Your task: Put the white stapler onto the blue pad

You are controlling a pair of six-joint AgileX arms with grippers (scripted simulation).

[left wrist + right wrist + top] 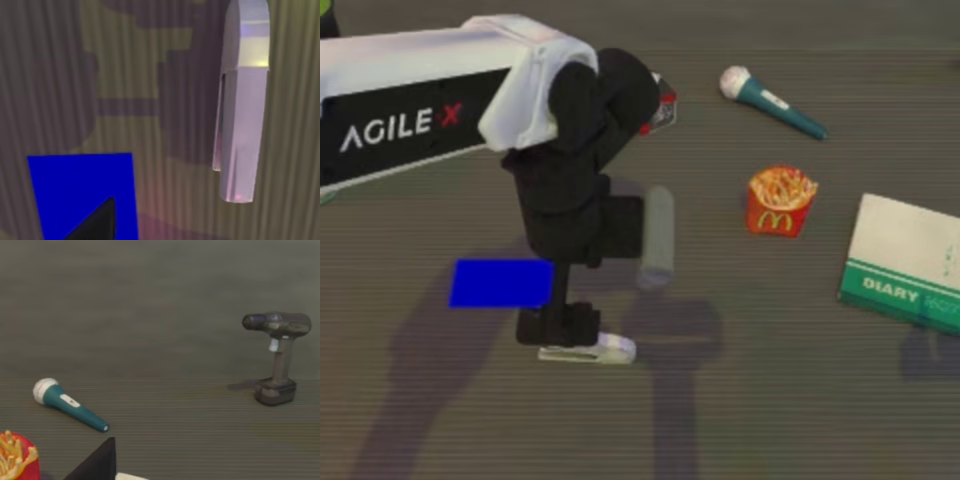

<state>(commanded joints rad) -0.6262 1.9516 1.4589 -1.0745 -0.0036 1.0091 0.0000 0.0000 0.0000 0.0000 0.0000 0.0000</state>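
Observation:
The white stapler (588,349) lies flat on the table near the front, its rounded end toward the right. In the left wrist view the stapler (242,125) shows its side slot and is untouched. The blue pad (500,283) lies flat just left of it, a short gap apart, and in the left wrist view the blue pad (82,192) is bare. My left gripper (558,325) hovers open over the stapler's left end and the pad's right edge, holding nothing. One dark fingertip (97,222) shows over the pad. My right arm is parked outside the top view; one of its fingers (100,462) shows.
A teal microphone (772,101) with a white head lies at the back right. A red fries carton (779,201) stands right of centre. The white-and-green diary book (905,262) lies at the right edge. A dark drill (277,360) stands at the back, mostly beyond the top view's right edge.

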